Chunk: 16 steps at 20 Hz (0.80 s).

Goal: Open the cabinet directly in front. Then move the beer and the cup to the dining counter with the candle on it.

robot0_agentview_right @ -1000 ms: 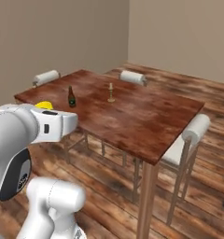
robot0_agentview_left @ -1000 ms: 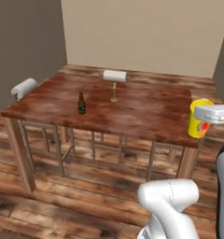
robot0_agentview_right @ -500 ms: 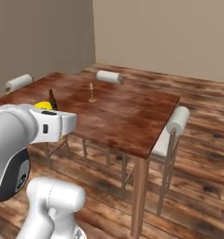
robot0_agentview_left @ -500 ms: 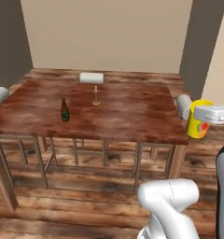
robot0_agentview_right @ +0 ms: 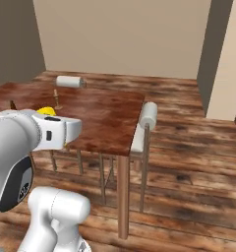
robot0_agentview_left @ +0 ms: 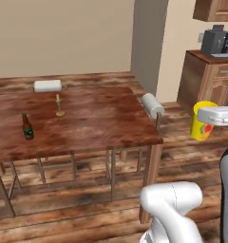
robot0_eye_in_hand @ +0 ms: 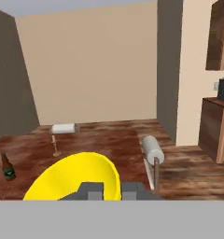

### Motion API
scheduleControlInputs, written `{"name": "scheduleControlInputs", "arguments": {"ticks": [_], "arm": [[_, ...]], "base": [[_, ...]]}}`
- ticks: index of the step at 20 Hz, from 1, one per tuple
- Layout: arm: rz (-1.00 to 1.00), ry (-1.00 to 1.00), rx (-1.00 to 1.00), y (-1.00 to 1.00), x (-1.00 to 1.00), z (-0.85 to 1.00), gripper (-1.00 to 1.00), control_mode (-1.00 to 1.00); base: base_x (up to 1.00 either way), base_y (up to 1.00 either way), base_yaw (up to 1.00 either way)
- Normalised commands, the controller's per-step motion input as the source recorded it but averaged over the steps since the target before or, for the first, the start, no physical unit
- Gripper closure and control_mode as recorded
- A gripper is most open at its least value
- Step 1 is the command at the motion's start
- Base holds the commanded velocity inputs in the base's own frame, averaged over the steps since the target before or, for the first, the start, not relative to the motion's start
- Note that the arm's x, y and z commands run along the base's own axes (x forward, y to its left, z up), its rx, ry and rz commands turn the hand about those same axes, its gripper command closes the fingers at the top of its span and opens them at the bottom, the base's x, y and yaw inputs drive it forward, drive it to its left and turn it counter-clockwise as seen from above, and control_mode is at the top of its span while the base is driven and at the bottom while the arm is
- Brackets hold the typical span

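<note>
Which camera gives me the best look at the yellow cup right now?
The left base view: the cup shows side-on, upright, red-orange mark visible, gripped near its rim by the hand, off the dining counter. The hand view shows just its yellow rim and inside. The right base view shows a yellow sliver behind the arm.

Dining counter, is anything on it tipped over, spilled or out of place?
Nothing stands out. The beer and candle stand upright and apart on the dining counter. The cup is off it, upright in the gripper.

On the dining counter, the beer stands left of the candle.
</note>
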Motion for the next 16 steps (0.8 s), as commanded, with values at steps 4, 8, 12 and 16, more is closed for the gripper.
{"name": "scheduleControlInputs", "arguments": {"ticks": [4, 8, 12, 16], "arm": [[0.00, 0.00, 0.00, 0.00, 0.00, 0.00, 1.00, 1.00], [0.00, 0.00, 0.00, 0.00, 0.00, 0.00, 1.00, 1.00], [0.00, 0.00, 0.00, 0.00, 0.00, 0.00, 1.00, 1.00], [0.00, 0.00, 0.00, 0.00, 0.00, 0.00, 1.00, 1.00]], "base": [[-0.03, 0.09, -0.36], [-0.01, 0.00, -0.03], [0.00, 0.52, -0.03], [0.00, 0.95, -0.10]]}}
